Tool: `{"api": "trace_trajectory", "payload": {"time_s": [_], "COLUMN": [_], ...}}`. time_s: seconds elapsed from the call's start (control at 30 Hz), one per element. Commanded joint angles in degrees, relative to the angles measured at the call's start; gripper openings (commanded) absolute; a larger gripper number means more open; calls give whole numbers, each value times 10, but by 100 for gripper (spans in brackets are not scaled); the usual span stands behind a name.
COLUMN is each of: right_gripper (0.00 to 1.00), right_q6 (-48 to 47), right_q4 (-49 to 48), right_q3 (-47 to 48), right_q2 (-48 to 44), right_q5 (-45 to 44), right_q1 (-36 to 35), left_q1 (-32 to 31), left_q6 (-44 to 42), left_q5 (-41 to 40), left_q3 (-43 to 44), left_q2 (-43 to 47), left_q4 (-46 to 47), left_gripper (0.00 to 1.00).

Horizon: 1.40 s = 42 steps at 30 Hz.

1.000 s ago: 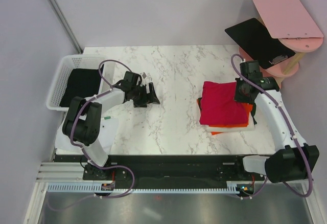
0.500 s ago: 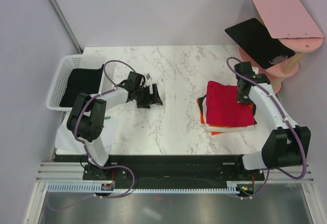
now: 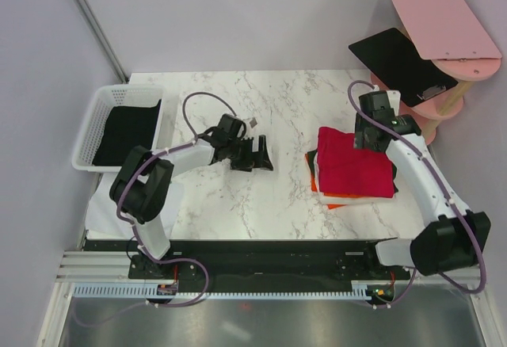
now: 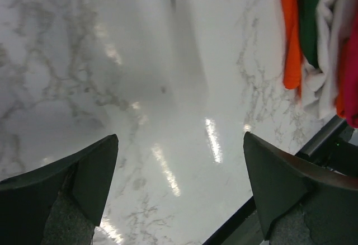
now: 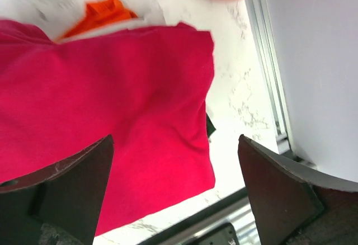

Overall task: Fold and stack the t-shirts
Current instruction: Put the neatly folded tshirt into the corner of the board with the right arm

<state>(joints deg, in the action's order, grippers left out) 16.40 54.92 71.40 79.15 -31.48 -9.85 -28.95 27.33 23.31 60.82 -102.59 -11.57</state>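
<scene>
Since 1 second ago the right jaws have opened and drawn back to the far edge of the crimson t-shirt (image 3: pixel 354 163), while the left jaws slid along the counter (image 3: pixel 277 101) toward it; both stand wide open, empty. That shirt lies folded atop the orange-red t-shirts (image 5: pixel 99 11). 1 black t-shirt (image 3: pixel 127 129) lies in the basket (image 3: pixel 89 137), apparently still to fold.

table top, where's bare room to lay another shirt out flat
Widest bare marble: the far strip of the table between the basket and the t-shirt stack. Also the near middle, between the left gripper and the stack. Crowded: the right side, where the right gripper hangs over the stack, and the left edge by the basket.
</scene>
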Motion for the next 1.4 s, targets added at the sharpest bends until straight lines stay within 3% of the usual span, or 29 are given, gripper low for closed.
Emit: {"api": "trace_trajectory", "payload": {"time_s": [0.0, 0.07, 0.13, 0.17, 0.2, 0.27, 0.33, 0.4, 0.5, 0.87, 0.93, 0.97, 1.03, 1.07, 1.1, 1.37], "right_gripper": [98, 98, 98, 98, 97, 97, 97, 97, 97, 97, 97, 97, 97, 97, 97, 97], "right_q6": [-8, -7, -5, -2, 0, 4, 7, 11, 15, 43, 44, 44, 44, 45, 47, 44], "right_q4": [-45, -49, -60, -62, -67, -75, -85, -95, -104, -123, -126, -131, -135, -137, -138, -157], "right_q3": [2, -7, -20, -25, -28, -35, -42, -43, -45, -54, -58, -63, -66, -67, -66, -71], "right_q2": [-66, -64, -59, -55, -52, -41, -32, -25, -10, 32, 31, 31, 35, 39, 46, 79], "right_q5": [32, 51, 78, 84, 88, 104, 110, 110, 102, 2, -10, -18, -22, -21, -23, -17], "right_q1": [-3, -3, -4, -4, -4, -11, -16, -21, -22, -23, -23, -23, -23, -23, -23, -24], "left_q1": [-50, -65, -85, -97, -104, -125, -141, -162, -179, -218, -221, -223, -228, -229, -231, -264], "left_q6": [38, 55, 63, 72, 76, 90, 94, 101, 106, 96, 95, 95, 94, 94, 93, 84], "left_q5": [48, 52, 62, 69, 81, 96, 106, 100, 89, 65, 67, 68, 71, 73, 72, 54], "left_q3": [51, 83, 125, 138, 163, 185, 218, 240, 261, 326, 326, 329, 330, 329, 327, 301], "left_q2": [34, 26, 2, -7, -15, -43, -62, -85, -114, -211, -213, -215, -214, -211, -207, -155], "left_q4": [73, 93, 96, 101, 103, 113, 113, 113, 112, 67, 67, 69, 67, 67, 65, 55], "left_gripper": [100, 99, 90, 80, 56, 41, 41, 53, 62, 61, 55, 42, 28, 9, 2, 2]}}
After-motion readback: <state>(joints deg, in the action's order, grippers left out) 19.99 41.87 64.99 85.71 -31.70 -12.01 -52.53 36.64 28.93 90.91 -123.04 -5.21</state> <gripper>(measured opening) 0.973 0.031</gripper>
